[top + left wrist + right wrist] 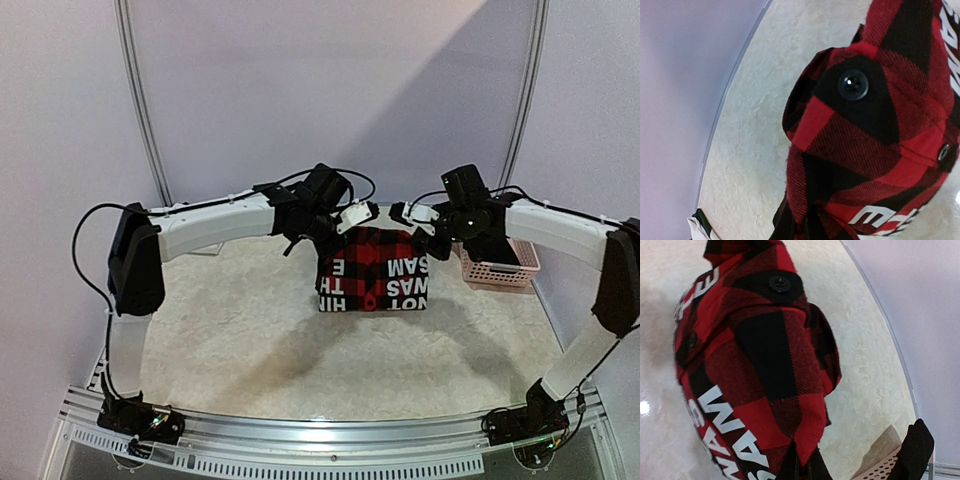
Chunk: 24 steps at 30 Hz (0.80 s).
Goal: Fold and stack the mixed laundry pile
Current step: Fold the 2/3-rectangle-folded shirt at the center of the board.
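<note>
I have the red-and-black checked flannel shirt (373, 268) strung between both arms. The left gripper (354, 216) is pinched closed on one upper corner and the right gripper (416, 216) is pinched closed on the other. The cloth hangs as a short, doubled-over panel with white lettering across it. It is raised over the cream textured table top (250, 340), just beside the small pink perforated plastic basket (500, 265), on the basket's side facing the left arm. My main worry is the right wrist, which sits very near the basket. A swing that way could knock the basket or drag the hem into it. Each corner also seems held by a thin bite of fabric, so pulling the arms apart could tug one free. Lowering unevenly would lay the fold down skewed. Each wrist camera shows its own fingertips only at the bottom edge, so I cannot judge how much cloth is in each pinch. I also cannot tell whether the hem brushes the table. A white-and-green scrap (700, 225) and a black shape (915, 450) in the basket could be garments or rig parts. I see no other laundry.
</note>
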Each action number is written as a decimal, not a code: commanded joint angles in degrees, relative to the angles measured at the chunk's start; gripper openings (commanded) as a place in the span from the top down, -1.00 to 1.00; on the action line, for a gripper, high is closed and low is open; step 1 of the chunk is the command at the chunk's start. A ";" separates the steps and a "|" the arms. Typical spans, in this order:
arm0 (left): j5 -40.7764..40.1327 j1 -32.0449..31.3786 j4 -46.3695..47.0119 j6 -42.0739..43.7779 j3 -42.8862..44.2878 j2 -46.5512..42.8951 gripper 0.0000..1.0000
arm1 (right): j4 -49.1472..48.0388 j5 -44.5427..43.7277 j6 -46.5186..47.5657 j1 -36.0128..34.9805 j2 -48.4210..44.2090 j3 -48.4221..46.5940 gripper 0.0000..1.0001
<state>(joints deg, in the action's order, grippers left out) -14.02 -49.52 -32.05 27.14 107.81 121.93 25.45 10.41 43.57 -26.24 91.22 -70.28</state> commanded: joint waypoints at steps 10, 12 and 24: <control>-9.86 7.44 2.99 -9.40 28.27 20.44 -0.27 | -5.06 -5.83 -15.97 6.65 31.24 -30.17 -0.08; -10.78 6.37 11.40 -9.55 16.25 12.56 -0.35 | -6.37 -3.16 -18.08 6.81 26.23 -25.62 -0.11; 14.20 -1.23 18.71 13.98 -21.47 -9.20 -0.46 | 0.77 12.11 -10.15 6.73 4.84 -2.94 -0.22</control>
<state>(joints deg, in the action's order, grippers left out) -10.61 -47.94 -11.81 28.88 92.09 112.68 22.65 18.76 28.71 -19.25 97.97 -78.91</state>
